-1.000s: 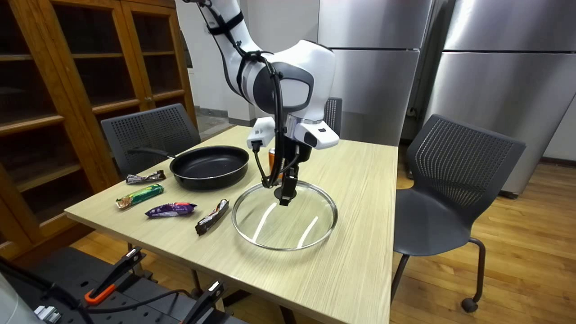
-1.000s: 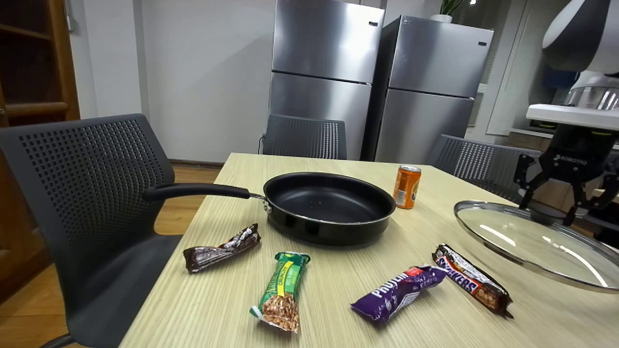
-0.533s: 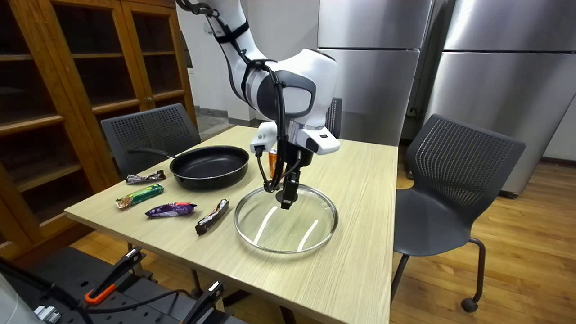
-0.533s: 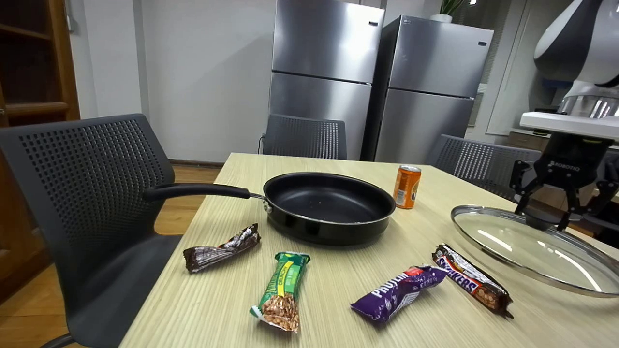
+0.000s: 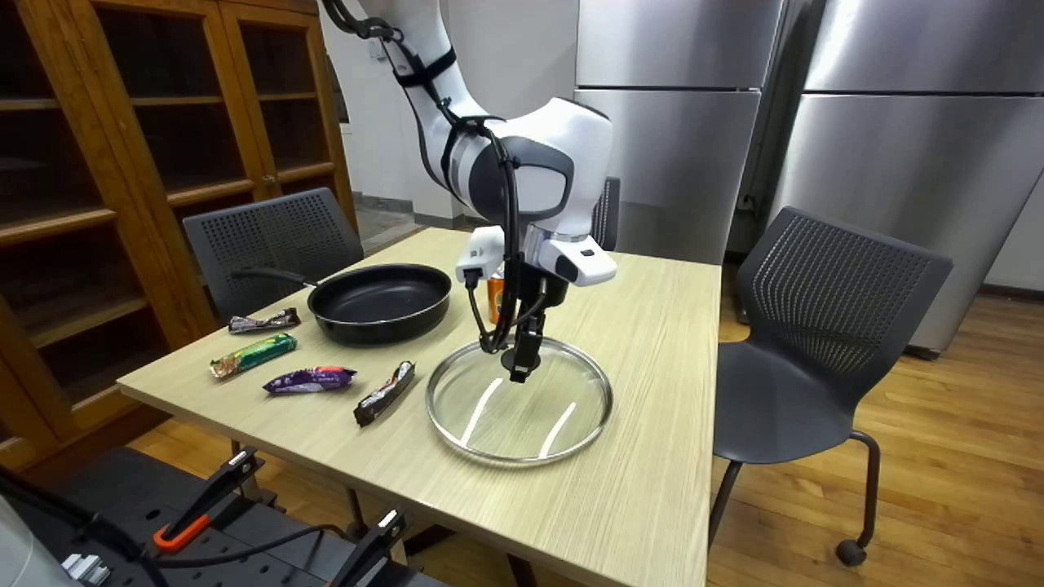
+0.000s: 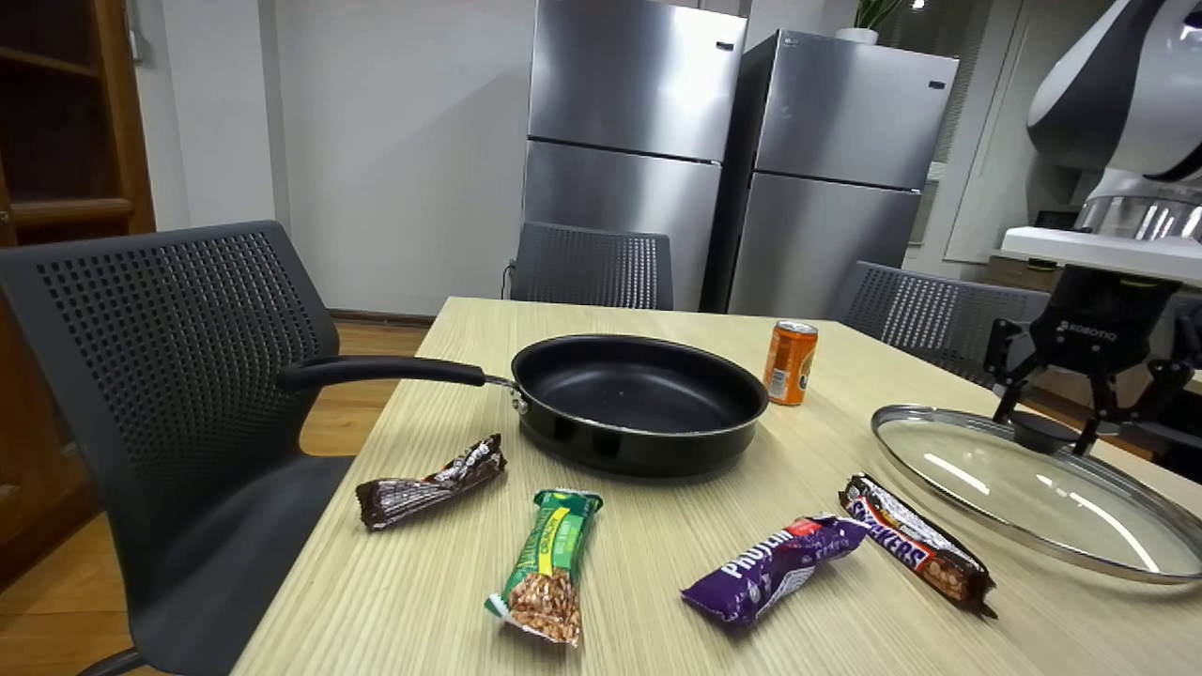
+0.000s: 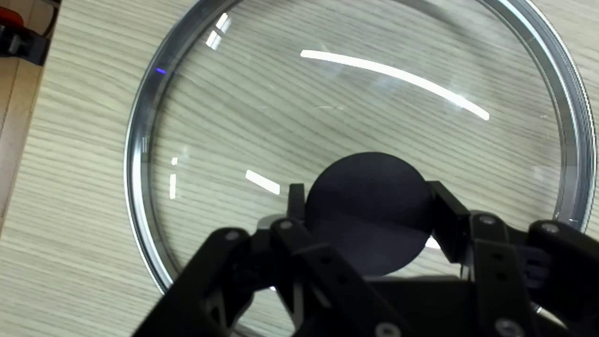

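Observation:
A round glass lid with a metal rim and a black knob is over the table's near part. It also shows in an exterior view. My gripper points down and is shut on the knob, one finger on each side, in the wrist view. The lid is roughly level, very low over the table; I cannot tell whether its rim touches. A black frying pan stands apart from the lid. A Snickers bar lies close beside the lid.
An orange can stands upright between pan and lid. A purple bar, a green bar and a brown bar lie on the table. The pan's handle juts out beside a chair.
My gripper and the lid have moved down together toward the table, by less in the last half second. The pan, can and bars have not moved.

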{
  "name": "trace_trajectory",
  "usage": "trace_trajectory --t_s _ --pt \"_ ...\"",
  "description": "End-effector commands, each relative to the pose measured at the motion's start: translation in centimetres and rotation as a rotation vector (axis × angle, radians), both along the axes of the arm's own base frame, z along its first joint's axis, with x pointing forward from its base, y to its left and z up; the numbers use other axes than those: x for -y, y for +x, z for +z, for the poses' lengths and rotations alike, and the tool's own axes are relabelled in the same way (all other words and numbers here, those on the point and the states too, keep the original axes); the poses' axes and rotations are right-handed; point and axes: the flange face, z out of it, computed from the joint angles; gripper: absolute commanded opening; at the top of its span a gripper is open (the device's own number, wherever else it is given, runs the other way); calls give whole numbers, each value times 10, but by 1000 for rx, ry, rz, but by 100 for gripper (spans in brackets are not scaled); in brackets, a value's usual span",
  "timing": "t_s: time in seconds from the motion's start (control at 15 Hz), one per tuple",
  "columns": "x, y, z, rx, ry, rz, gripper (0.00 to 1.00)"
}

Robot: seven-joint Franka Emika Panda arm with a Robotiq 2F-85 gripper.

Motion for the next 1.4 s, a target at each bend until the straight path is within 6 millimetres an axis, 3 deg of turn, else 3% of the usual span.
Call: trace_trajectory --t_s 0.0,0.33,0.4,0.53,0.87,1.33 --pt "3 11 8 32 24 0 39" --pt "3 16 3 26 25 3 39" --pt "3 17 4 23 24 8 86" --pt "2 18 6 26 22 17 97" --pt "-7 18 24 66 32 72 100" --pt "-46 19 61 107 19 271 100"
